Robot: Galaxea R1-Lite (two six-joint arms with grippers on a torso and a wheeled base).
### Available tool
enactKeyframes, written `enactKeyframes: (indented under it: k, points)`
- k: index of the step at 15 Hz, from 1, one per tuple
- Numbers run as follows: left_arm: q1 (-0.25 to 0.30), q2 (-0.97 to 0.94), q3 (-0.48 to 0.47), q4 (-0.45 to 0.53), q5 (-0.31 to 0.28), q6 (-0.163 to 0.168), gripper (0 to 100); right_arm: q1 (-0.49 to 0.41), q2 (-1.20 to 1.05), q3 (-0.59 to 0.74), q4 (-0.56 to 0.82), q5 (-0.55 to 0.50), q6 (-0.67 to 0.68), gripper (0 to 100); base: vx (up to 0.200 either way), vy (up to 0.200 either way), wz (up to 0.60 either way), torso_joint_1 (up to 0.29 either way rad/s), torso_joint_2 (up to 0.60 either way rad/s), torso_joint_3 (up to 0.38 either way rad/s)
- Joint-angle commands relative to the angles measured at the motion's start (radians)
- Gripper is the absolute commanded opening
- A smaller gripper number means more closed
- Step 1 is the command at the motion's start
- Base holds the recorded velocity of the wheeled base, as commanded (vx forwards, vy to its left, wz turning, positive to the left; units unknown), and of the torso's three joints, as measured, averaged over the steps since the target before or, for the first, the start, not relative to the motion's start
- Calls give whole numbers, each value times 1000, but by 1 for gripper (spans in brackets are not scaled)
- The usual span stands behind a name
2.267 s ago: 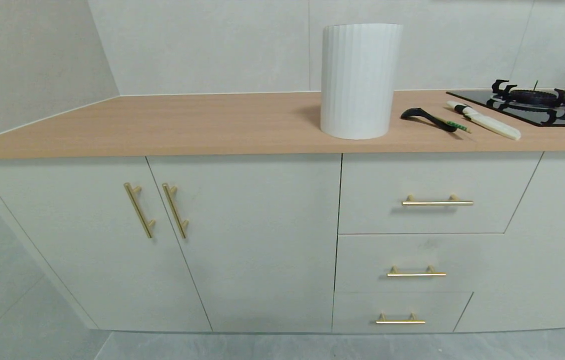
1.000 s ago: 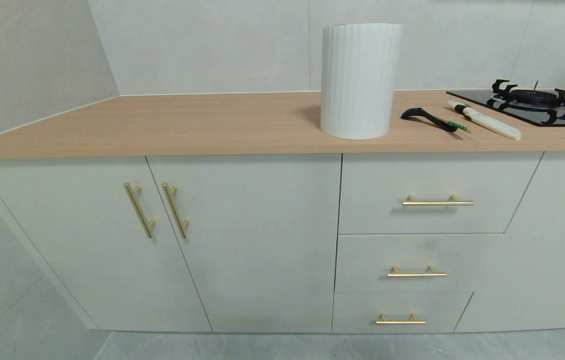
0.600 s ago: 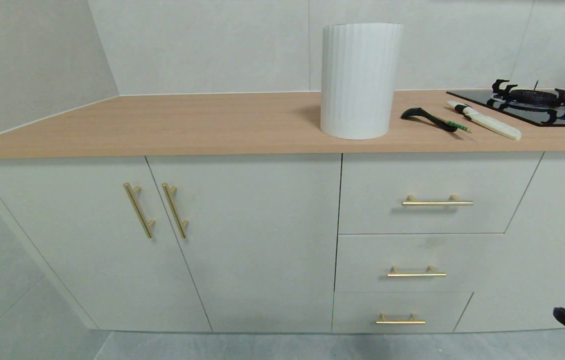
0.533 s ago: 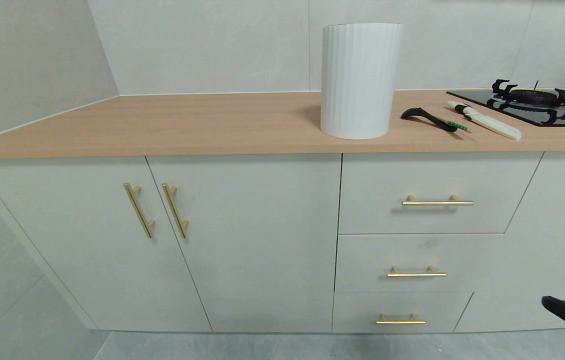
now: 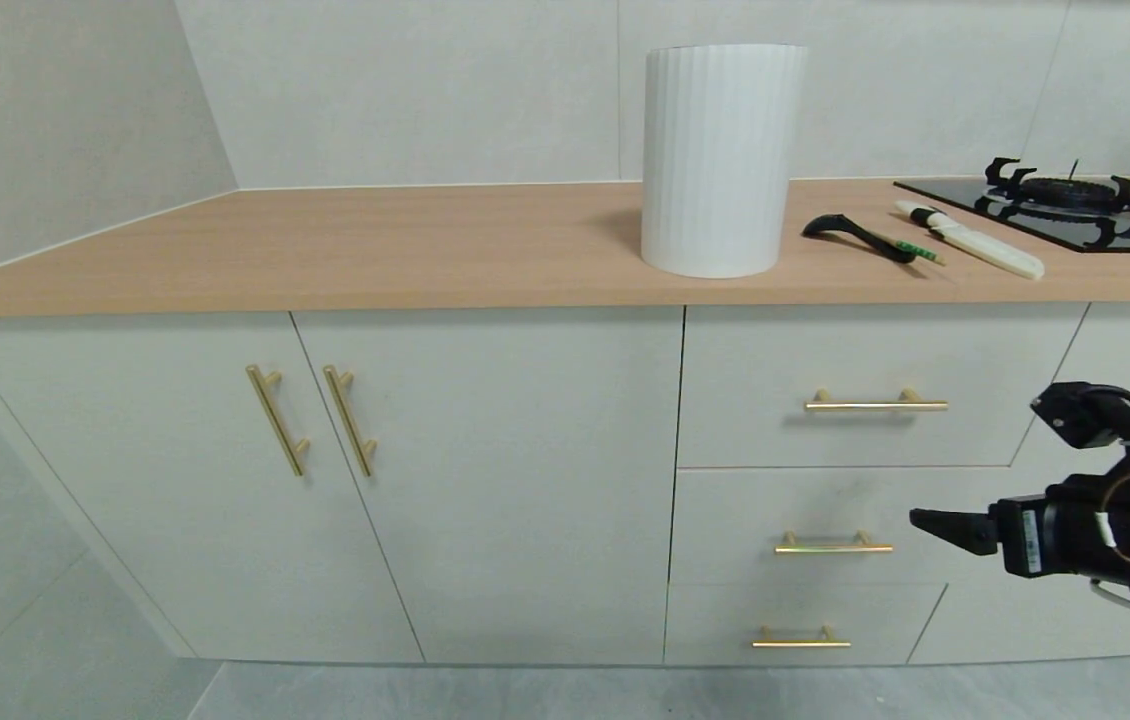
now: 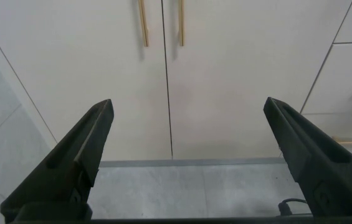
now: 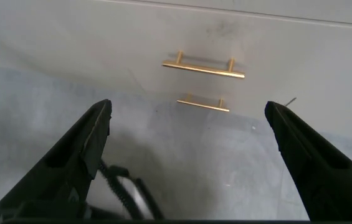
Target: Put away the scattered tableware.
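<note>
Presently, stock of the kitchen, left to right. Left gripper (image 6: 187, 106): fingers spread wide, holding nothing, low before the cupboard doors (image 5: 485, 480). Counter (image 5: 375, 250): white ribbed holder (image 5: 720, 160), upright. To its right, loose on the wood: black spoon (image 5: 855, 235); thin green stick (image 5: 910, 248) at the spoon's handle end, touching or not I cannot tell; white knife (image 5: 975, 250) beside the stove (image 5: 1065, 195). Right gripper (image 7: 187, 106): fingers spread wide, holding nothing, out in front of the drawers (image 5: 855, 420), well below the counter. Tally, as I judge it: none of the three put away; every pick-up is left to do
</note>
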Motion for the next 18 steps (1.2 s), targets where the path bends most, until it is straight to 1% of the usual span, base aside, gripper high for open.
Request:
enactKeyframes:
  k: [1, 2, 4, 6, 8, 11, 13, 16, 17, 18]
  points:
    - [0, 0, 0, 0, 0, 0, 100, 4, 191, -63, -35, -10, -3, 100, 0, 0, 0, 0, 0, 0]
    - [0, 0, 0, -1, 0, 0, 100, 4, 252, -103, -39, -13, -3, 100, 0, 0, 0, 0, 0, 0]
    - [0, 0, 0, 0, 0, 0, 100, 10, 323, -121, -52, -19, -5, 100, 0, 0, 0, 0, 0, 0]
    - [0, 0, 0, 0, 0, 0, 100, 23, 358, -118, -60, -30, -3, 100, 0, 0, 0, 0, 0, 0]
    - [0, 0, 0, 0, 0, 0, 100, 29, 410, -103, -89, -73, 0, 100, 0, 0, 0, 0, 0, 0]
    - [0, 0, 0, 0, 0, 0, 100, 32, 518, -92, -232, -88, 12, 100, 0, 0, 0, 0, 0, 0]
    - [0, 0, 0, 0, 0, 0, 100, 32, 568, -88, -295, -105, 14, 100, 0, 0, 0, 0, 0, 0]
    - [0, 0, 0, 0, 0, 0, 100, 32, 697, -80, -503, -195, 21, 100, 0, 0, 0, 0, 0, 0]
    - [0, 0, 0, 0, 0, 0, 100, 32, 722, -78, -546, -206, 23, 100, 0, 0, 0, 0, 0, 0]
    - [0, 0, 0, 0, 0, 0, 100, 32, 728, -80, -560, -209, 23, 100, 0, 0, 0, 0, 0, 0]
